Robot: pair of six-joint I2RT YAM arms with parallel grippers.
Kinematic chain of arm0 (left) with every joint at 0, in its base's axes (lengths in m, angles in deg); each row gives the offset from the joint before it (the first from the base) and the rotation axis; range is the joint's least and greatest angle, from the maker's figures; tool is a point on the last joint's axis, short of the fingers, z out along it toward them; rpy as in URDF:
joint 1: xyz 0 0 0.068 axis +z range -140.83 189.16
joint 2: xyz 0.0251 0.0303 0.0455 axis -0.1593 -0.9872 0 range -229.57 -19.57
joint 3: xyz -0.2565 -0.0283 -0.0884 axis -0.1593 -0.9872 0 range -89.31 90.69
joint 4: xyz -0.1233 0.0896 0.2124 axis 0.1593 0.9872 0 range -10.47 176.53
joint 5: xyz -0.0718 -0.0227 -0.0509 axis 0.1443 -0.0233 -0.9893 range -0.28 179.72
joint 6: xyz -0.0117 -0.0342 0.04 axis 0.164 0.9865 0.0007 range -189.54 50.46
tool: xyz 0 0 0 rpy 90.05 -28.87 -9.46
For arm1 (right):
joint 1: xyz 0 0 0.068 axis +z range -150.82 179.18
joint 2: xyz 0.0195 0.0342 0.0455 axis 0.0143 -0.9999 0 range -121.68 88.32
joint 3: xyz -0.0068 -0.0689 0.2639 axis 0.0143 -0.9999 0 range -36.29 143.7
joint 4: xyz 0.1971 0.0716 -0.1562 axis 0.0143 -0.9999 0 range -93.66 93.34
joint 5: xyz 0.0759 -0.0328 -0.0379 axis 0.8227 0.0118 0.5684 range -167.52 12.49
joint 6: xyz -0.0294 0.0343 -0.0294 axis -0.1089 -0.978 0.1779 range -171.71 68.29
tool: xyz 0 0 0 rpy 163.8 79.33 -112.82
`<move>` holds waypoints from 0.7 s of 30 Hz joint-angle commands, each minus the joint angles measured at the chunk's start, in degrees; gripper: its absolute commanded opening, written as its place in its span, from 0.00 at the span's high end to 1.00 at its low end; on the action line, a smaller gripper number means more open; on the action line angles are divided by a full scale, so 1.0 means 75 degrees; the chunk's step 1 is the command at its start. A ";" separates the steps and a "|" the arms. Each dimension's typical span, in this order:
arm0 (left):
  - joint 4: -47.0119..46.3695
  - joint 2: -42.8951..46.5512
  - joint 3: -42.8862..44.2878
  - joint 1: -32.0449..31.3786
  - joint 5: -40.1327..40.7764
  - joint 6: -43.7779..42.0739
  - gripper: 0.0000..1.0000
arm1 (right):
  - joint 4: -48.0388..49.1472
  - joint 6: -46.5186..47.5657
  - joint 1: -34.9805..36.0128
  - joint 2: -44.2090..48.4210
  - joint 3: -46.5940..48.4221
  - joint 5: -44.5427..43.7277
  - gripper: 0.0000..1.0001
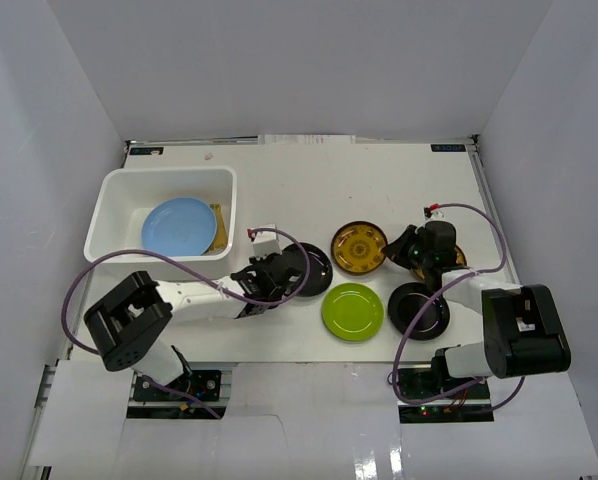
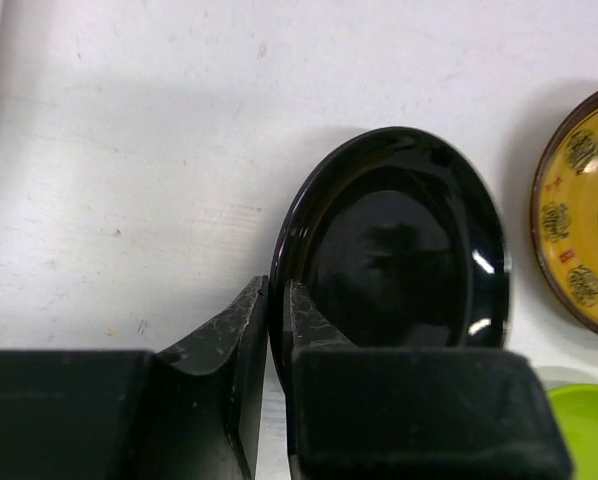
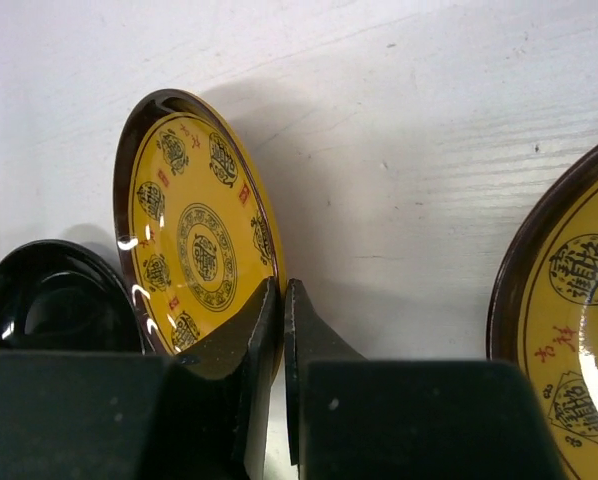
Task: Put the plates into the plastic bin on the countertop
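The white plastic bin (image 1: 114, 200) stands at the left of the countertop (image 1: 379, 180) and holds a light blue plate (image 1: 179, 225) and a yellow bamboo plate (image 1: 217, 228). My left gripper (image 1: 279, 272) is shut on the left rim of a glossy black plate (image 2: 399, 250); this gripper also shows in the left wrist view (image 2: 276, 298). My right gripper (image 3: 282, 288) is shut on the rim of a tilted gold-patterned plate (image 3: 194, 225); in the top view most of that plate shows left of the gripper. A second gold-patterned plate (image 1: 359, 248), a lime green plate (image 1: 352, 311) and a second black plate (image 1: 419, 310) lie on the countertop.
Light grey walls enclose the countertop on three sides. Purple cables loop from both arms over the near part of the surface. In the right wrist view the black plate (image 3: 49, 300) in my left gripper is left of the held gold plate and the other gold plate (image 3: 569, 330) right of it.
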 commanded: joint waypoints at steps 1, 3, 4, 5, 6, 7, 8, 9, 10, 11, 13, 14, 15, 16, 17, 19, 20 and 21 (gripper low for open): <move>-0.0017 0.0747 0.0015 0.0006 0.0517 -0.0528 1.00 | 0.0538 -0.0235 -0.0019 0.0312 -0.0033 0.0167 0.92; -0.0076 0.1063 0.0143 -0.0005 0.0576 -0.0809 1.00 | 0.0574 -0.0340 -0.0019 0.0440 -0.0021 0.0237 0.92; -0.0088 0.1181 0.0202 0.0006 0.0611 -0.0891 1.00 | 0.0597 -0.0376 -0.0019 0.0499 -0.0021 0.0249 0.92; -0.0111 0.1286 0.0273 0.0007 0.0681 -0.1089 1.00 | 0.0597 -0.0388 -0.0019 0.0627 0.0002 0.0272 0.92; -0.0181 0.1519 0.0308 0.0007 0.0693 -0.1230 1.00 | 0.0574 -0.0388 -0.0019 0.0698 0.0025 0.0284 0.92; -0.0298 0.1649 0.0401 -0.0005 0.0693 -0.1359 1.00 | 0.0562 -0.0411 -0.0065 0.0792 0.0049 0.0273 0.92; -0.0496 0.1790 0.0449 0.0006 0.0635 -0.1453 1.00 | 0.0551 -0.0446 -0.0112 0.0897 0.0049 0.0296 0.92; -0.0544 0.1919 0.0496 0.0018 0.0588 -0.1570 1.00 | 0.0550 -0.0470 -0.0159 0.1084 0.0061 0.0354 0.92; -0.0672 0.2210 0.0566 0.0007 0.0495 -0.1641 1.00 | 0.0516 -0.0528 -0.0275 0.1178 0.0084 0.0459 0.92; -0.0720 0.2352 0.0613 0.0018 0.0401 -0.1700 1.00 | 0.0492 -0.0552 -0.0311 0.1260 0.0096 0.0506 0.92; -0.0639 0.2751 0.0846 0.0053 0.0178 -0.1747 1.00 | 0.0433 -0.0599 -0.0417 0.1483 0.0108 0.0623 0.92; -0.0557 0.2868 0.0964 0.0077 0.0120 -0.1759 1.00 | 0.0410 -0.0599 -0.0417 0.1611 0.0108 0.0636 0.92; -0.0406 0.3101 0.1069 0.0089 0.0154 -0.1852 1.00 | 0.0329 -0.0564 -0.0429 0.1648 0.0119 0.0636 0.92; -0.0335 0.3220 0.1175 0.0123 0.0224 -0.1899 1.00 | 0.0258 -0.0529 -0.0429 0.1683 0.0154 0.0647 0.92; -0.0160 0.3349 0.1408 0.0193 0.0294 -0.1946 1.00 | 0.0211 -0.0459 -0.0441 0.1741 0.0178 0.0659 0.92; 0.0146 0.3757 0.1573 0.0624 0.0272 -0.2134 1.00 | 0.0117 -0.0411 -0.0441 0.1812 0.0178 0.0671 0.92; 0.0205 0.3899 0.1632 0.0871 0.0214 -0.2192 1.00 | 0.0105 -0.0376 -0.0441 0.1882 0.0178 0.0694 0.92; 0.0356 0.4040 0.1633 0.1164 -0.0089 -0.2204 1.00 | 0.0070 -0.0341 -0.0441 0.1917 0.0224 0.0718 0.92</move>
